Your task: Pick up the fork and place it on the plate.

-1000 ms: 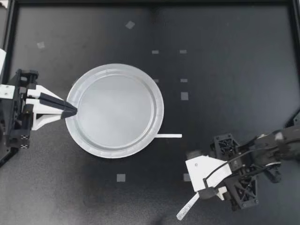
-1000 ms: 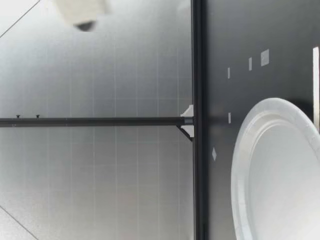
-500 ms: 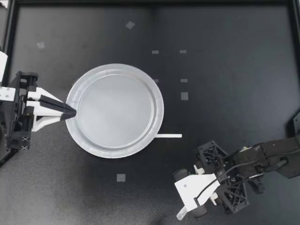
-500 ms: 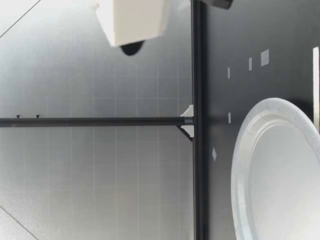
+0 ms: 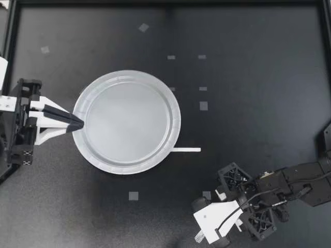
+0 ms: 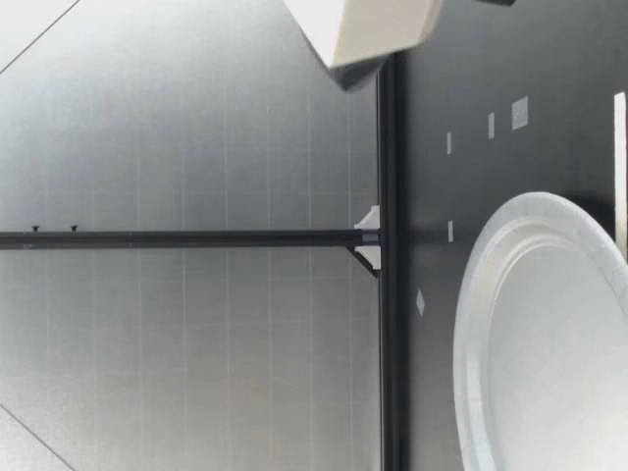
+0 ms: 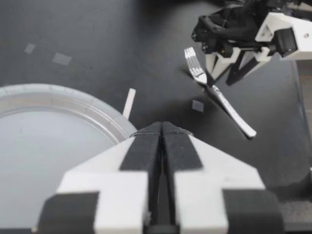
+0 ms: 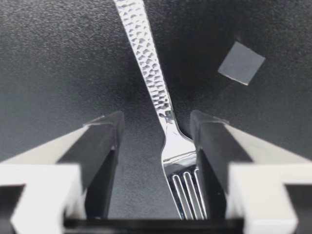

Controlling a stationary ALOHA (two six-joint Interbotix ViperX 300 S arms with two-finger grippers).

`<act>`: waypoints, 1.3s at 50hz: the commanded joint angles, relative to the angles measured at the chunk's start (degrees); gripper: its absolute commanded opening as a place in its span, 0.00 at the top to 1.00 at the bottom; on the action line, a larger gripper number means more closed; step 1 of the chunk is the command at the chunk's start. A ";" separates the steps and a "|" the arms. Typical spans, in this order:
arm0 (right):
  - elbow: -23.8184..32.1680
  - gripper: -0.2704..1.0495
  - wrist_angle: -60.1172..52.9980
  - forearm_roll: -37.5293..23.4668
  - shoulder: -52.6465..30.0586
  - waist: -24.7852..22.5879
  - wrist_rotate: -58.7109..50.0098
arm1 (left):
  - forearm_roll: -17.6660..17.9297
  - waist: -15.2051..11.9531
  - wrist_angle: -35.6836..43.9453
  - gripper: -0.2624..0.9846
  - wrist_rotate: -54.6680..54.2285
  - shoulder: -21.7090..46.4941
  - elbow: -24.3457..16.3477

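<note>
fork flat on the desk, lying in the gap of the right pincer. wrist cam: tines point back toward the wrist, hammered handle runs straight out ahead past the fingertips. right pincer is released, one dark finger on each side of the fork. the neck sits closer to one finger than the other; the far finger is clearly off it, so no grip. grey tape square on the desk ahead of that pincer, just beside the handle.

top view: right arm's body covers nearly all the fork, only a short stub shows beside the pincer.

left pincer is clenched, fingers pressed together with nothing between them. its tips are at the near rim of the plate; cannot tell whether they touch the rim. from the left wrist cam the plate is to the left of the tips, nothing lying in it. the fork lies well beyond the plate, under the right pincer. thin white strip on the desk just past the plate's far rim.

low view: plate on the desk, a white arm part above it; pincer state not readable there.
</note>
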State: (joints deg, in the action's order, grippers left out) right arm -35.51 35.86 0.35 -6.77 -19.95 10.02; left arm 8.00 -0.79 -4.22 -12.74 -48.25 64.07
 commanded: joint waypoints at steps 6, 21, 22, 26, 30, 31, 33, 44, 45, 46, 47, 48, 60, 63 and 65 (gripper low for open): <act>1.49 0.39 -0.53 0.18 -0.79 -0.26 0.09 | -0.26 -0.09 0.53 0.76 0.09 -1.49 -0.44; 2.90 0.40 -0.70 0.09 -2.29 -0.26 0.09 | -0.26 -0.09 0.53 0.76 0.18 -2.90 0.26; 2.90 0.40 -0.62 0.09 -2.29 -0.18 0.09 | -0.26 -0.09 0.53 0.76 0.09 -2.90 0.26; 2.90 0.42 -0.35 0.00 -2.20 -0.26 0.09 | -0.26 -0.09 0.53 0.76 0.09 -2.90 0.62; 2.90 0.47 0.09 0.09 -2.20 -0.26 0.09 | -0.26 -0.09 0.53 0.76 0.09 -2.90 0.79; 2.90 0.49 0.18 0.00 -2.20 -0.18 0.09 | -0.26 -0.09 0.53 0.76 0.09 -2.90 0.79; 2.90 0.51 0.26 0.00 -2.29 -0.26 0.18 | -0.26 -0.09 0.53 0.76 0.09 -2.90 0.88; 2.90 0.55 0.62 0.09 -2.64 -0.26 0.00 | -0.26 -0.09 0.53 0.76 -0.18 -2.90 0.88; 2.90 0.55 0.70 0.09 -2.72 -0.26 0.00 | -0.26 -0.09 0.53 0.76 -0.26 -2.90 0.88; 2.90 0.55 0.88 0.09 -2.81 -0.18 0.00 | -0.26 -0.09 0.53 0.76 -0.26 -2.90 0.88; 2.90 0.55 0.97 0.09 -2.90 -0.18 0.00 | -0.26 -0.09 0.53 0.76 -0.35 -2.90 0.88; 2.90 0.56 1.32 0.09 -2.99 -0.18 0.00 | -0.18 -0.09 0.53 0.76 -0.35 -2.99 0.88; 4.48 0.62 3.60 0.35 -3.34 0.18 -0.44 | -0.18 -0.09 0.53 0.76 -0.35 -2.99 0.97; 5.80 0.68 3.52 0.70 -2.46 0.88 -1.49 | -0.18 -0.09 0.53 0.76 -0.26 -2.99 1.14; 6.42 0.72 3.34 0.70 -1.93 1.32 -2.37 | -0.18 -0.09 0.53 0.76 -0.35 -2.90 1.23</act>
State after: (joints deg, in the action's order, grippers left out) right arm -32.17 39.46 0.62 -11.07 -19.95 9.67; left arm 7.91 -0.79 -4.22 -13.10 -51.33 65.65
